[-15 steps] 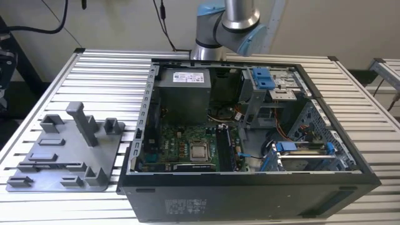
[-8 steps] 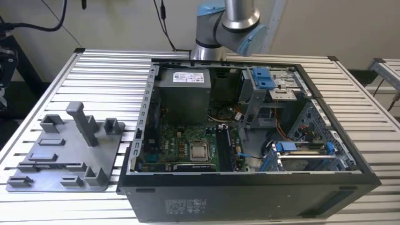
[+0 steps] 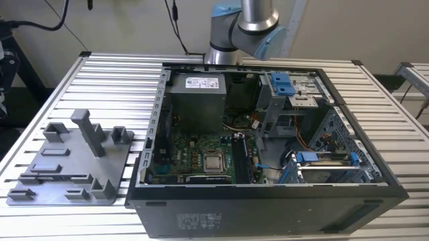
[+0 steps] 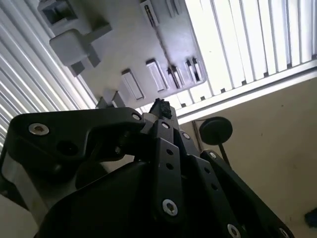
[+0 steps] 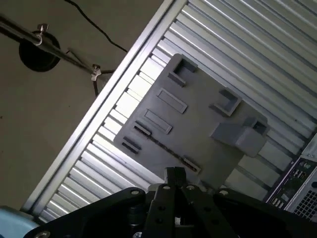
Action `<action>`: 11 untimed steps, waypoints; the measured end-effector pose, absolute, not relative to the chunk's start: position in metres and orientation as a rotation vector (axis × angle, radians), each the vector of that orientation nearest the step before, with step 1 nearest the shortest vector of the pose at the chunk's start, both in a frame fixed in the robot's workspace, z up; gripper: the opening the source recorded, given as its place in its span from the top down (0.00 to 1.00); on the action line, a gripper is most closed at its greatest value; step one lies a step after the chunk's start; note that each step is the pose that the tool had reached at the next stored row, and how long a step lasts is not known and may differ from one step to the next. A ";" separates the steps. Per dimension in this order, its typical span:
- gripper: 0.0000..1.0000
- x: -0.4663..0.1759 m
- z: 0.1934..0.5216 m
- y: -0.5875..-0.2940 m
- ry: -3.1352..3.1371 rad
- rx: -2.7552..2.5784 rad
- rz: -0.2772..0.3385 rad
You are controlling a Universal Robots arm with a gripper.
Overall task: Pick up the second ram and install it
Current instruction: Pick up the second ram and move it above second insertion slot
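My gripper (image 4: 161,105) (image 5: 174,172) hangs high over the grey tray (image 3: 67,163) (image 5: 198,119) (image 4: 129,44), its black fingers drawn together into one narrow tip with nothing showing between them. A thin dark strip (image 5: 166,148) (image 3: 59,176) runs along the tray's long holder, between two end blocks. I cannot tell whether that strip is the second ram. In the exterior view, dark upright strips (image 3: 242,158) stand in the slots right of the processor on the motherboard (image 3: 194,150).
An open computer case (image 3: 268,193) lies on the slatted metal table (image 3: 114,80), at the exterior view's right of the tray. A tall grey post (image 3: 89,131) and several blocks rise from the tray. The arm's elbow (image 3: 244,30) stands behind the case.
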State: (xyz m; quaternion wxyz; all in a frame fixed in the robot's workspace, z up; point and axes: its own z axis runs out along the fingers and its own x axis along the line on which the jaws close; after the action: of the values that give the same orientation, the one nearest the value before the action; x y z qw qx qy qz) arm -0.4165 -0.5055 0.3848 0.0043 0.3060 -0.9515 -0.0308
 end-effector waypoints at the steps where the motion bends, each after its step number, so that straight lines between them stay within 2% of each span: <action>1: 0.89 -0.416 0.385 -0.505 -2.972 0.984 -0.096; 11: 0.89 -0.417 0.385 -0.504 -2.876 1.224 -0.091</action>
State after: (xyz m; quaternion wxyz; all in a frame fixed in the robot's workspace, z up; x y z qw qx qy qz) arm -0.4166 -0.5040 0.3848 0.0075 0.3914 -0.9197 -0.0293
